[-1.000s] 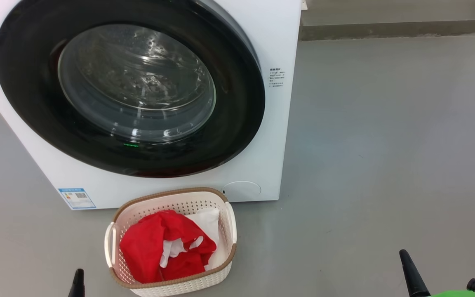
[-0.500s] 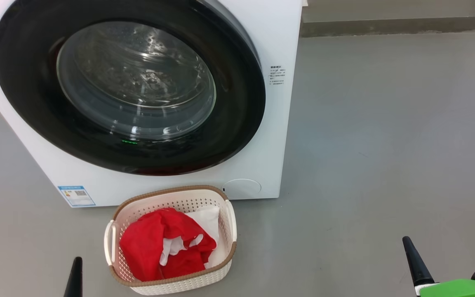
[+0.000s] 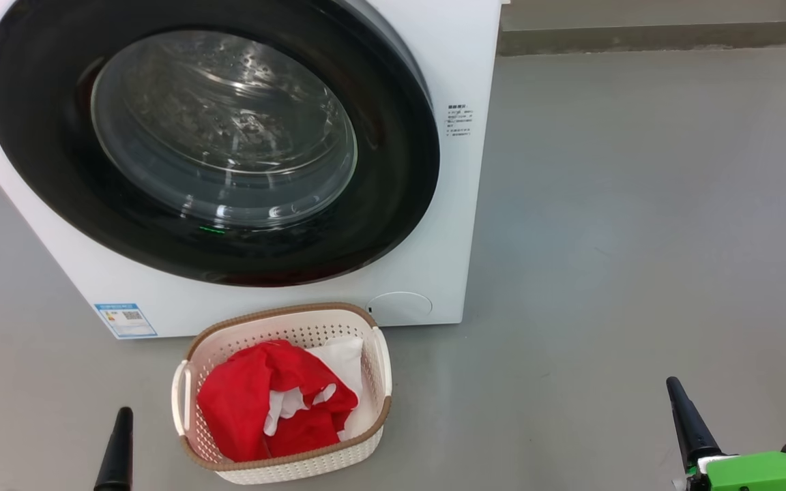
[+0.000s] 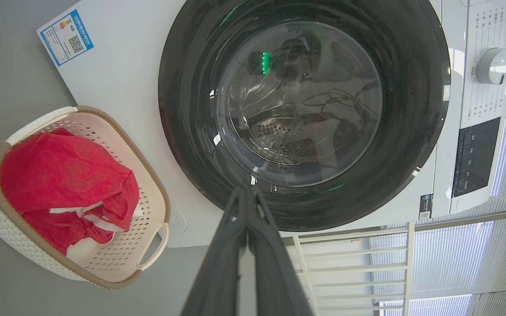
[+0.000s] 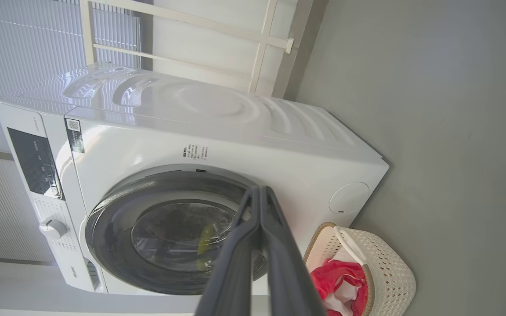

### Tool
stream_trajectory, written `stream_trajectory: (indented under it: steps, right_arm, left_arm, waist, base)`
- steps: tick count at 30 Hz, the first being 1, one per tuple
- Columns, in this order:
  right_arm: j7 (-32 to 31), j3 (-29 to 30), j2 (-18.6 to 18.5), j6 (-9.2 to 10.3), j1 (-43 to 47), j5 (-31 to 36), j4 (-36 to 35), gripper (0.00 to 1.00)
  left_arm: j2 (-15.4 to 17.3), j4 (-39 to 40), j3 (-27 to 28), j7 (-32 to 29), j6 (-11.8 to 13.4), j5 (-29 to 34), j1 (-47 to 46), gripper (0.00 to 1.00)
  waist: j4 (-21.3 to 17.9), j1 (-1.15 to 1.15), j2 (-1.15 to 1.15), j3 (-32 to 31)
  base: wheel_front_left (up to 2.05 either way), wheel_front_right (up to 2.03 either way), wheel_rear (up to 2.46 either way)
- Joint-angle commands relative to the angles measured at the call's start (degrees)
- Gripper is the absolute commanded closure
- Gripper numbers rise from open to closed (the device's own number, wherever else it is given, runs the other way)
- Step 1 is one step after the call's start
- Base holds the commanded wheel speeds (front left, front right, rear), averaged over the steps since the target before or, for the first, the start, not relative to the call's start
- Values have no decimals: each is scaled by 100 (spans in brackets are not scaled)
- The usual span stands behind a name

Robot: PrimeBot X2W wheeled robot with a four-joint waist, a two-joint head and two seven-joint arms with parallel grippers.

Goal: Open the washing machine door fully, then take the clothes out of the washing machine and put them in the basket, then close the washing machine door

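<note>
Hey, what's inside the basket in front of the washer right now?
The basket holds a heap of red clothes with white panels, plus white fabric beside them. The bottom and anything beneath the heap are covered.

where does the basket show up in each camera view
Head view: the basket is at bottom centre-left, on the floor below the washing machine door.
Left wrist view: the basket is at the left edge, left of the door.
Right wrist view: the basket is in the bottom right corner, lower right of the door.
Shared landmark: the round black washing machine door.
</note>
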State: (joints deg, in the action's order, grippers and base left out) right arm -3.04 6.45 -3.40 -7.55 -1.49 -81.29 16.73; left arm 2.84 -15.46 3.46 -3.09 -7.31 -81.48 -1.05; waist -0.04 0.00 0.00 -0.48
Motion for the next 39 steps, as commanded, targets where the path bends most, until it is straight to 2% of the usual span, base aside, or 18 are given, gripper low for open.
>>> stream_trajectory:
  steps: [1, 18, 39]
  right_arm:
    - [-60, -74, -4, 5, -288, -130, -179, 100]
    - [-347, 9, 52, 6, -470, -1085, -270, 100]
    - [-346, 8, 52, 6, -470, -1086, -270, 100]
  left_arm:
    - [39, 135, 186, -64, -15, -119, -270, 100]
    - [4, 143, 313, -344, -18, -1063, -514, 100]
    - [4, 143, 313, -345, -18, -1063, -514, 100]
  waist:
    - [0, 0, 0, 3]
    - [4, 0, 0, 65]
    - [4, 0, 0, 65]
  base:
    - [0, 0, 0]
    - [0, 0, 0]
    - [0, 0, 0]
